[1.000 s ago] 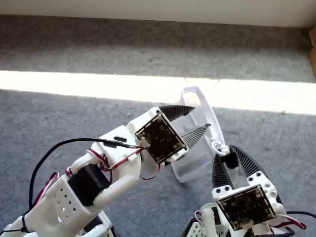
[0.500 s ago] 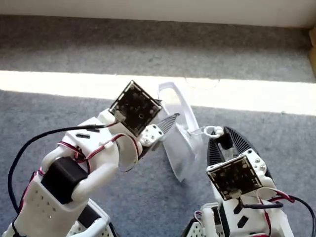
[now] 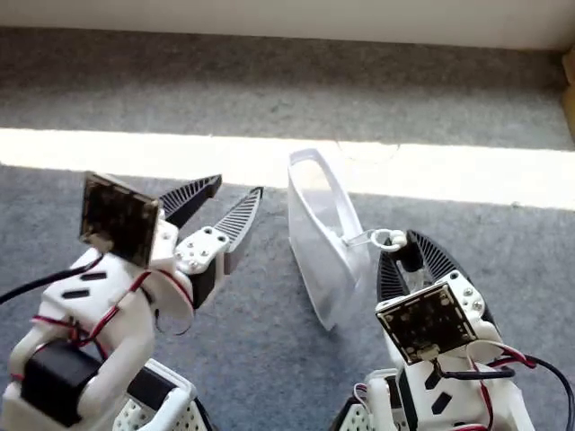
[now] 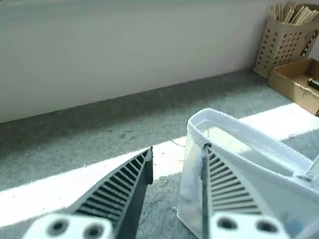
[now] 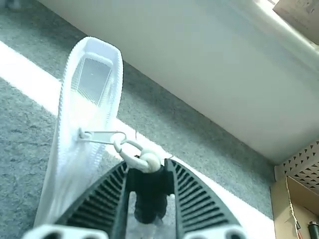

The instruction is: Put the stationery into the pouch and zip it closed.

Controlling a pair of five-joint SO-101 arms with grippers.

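High view: the pouch stands on edge on the grey carpet, between your two arms, with its far end in a strip of sunlight. Your right gripper is at the pouch's side, its fingers pinched on the dark tab of the zip pull, whose white ring runs by a thin link to the slider. Your left gripper hangs spread and empty, near the pouch's other side but apart from it.

From the right wrist view, the mouth looks open from the slider to the far end, so the zip seems only partly run. What is inside cannot be made out through the cloudy wall.

The closing stroke likely needs two things from you:
- **Line of pull:** Carry the pull along the line of the teeth toward the open far end, low and straight. A sideways tug would probably tip the light pouch or drag it across the carpet.
- **Bracing:** Bring the left gripper in and clamp the pouch's rim near the closed end, so the slider travels and the pouch does not.

The right arm is folded low, with its wrist pointing away from its base toward the wall. The left arm is raised and bent, with its fingers angled toward the pouch.
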